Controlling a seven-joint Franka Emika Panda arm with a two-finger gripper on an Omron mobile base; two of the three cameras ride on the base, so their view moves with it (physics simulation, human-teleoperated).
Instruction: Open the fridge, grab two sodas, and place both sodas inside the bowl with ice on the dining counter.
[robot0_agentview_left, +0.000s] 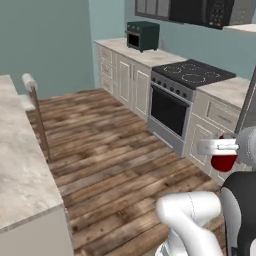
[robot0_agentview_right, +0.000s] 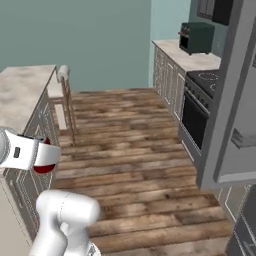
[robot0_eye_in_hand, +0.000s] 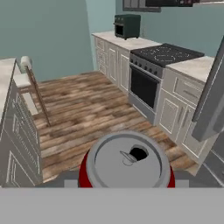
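Observation:
My gripper (robot0_agentview_left: 223, 151) is shut on a red soda can (robot0_agentview_left: 224, 161), held in the air over the wooden floor. In the hand view the can's silver top (robot0_eye_in_hand: 127, 159) sits right in front of the camera, between the jaws. From the right base view the can (robot0_agentview_right: 45, 163) hangs by the gripper (robot0_agentview_right: 42, 154), close to the dining counter (robot0_agentview_right: 22, 90). That beige marble slab runs along the left (robot0_agentview_left: 20, 165). The grey fridge door (robot0_agentview_right: 230, 100) stands open at the right (robot0_eye_in_hand: 212, 105). The bowl is out of view.
A wooden stool (robot0_agentview_left: 32, 95) stands against the dining counter. Cream cabinets with a black stove (robot0_agentview_left: 192, 74) and a dark toaster oven (robot0_agentview_left: 142, 35) line the right wall. Open wooden floor (robot0_agentview_left: 110, 150) lies between counter and cabinets.

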